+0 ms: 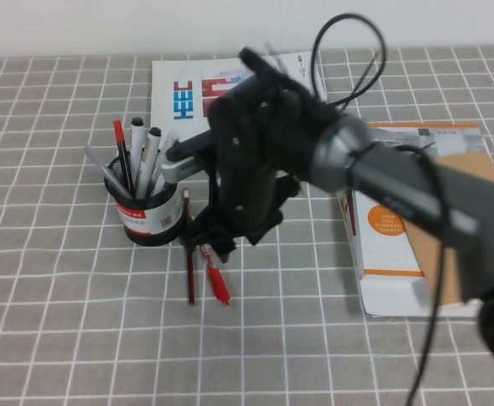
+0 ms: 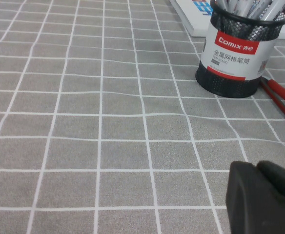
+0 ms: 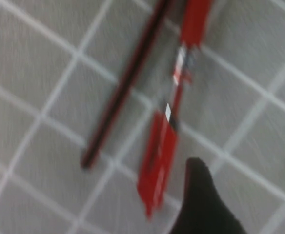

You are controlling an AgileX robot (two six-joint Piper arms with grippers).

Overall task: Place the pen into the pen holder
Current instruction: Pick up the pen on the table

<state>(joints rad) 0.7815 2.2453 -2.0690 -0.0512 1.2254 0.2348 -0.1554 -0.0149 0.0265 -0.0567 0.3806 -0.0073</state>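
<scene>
The chunky red pen [image 1: 216,277] lies on the grey checked cloth just right of the pen holder [image 1: 151,218], a black mesh cup with a red and white label that holds several pens. The holder [image 2: 234,49] and the pen [image 2: 281,91] also show in the left wrist view. My right gripper [image 1: 208,244] hangs low over the pen's upper end. In the right wrist view it [image 3: 247,195] is open and empty, with the pen [image 3: 158,155] lying just outside one finger [image 3: 201,195]. My left gripper [image 2: 265,195] is shut and empty, high over the cloth at the near left.
A thin dark red pencil [image 1: 189,250] lies next to the pen, on the holder's side; it also shows in the right wrist view [image 3: 127,80]. A white printed booklet [image 1: 198,86] lies at the back. A white and orange box [image 1: 392,222] and brown cardboard [image 1: 454,245] lie at the right.
</scene>
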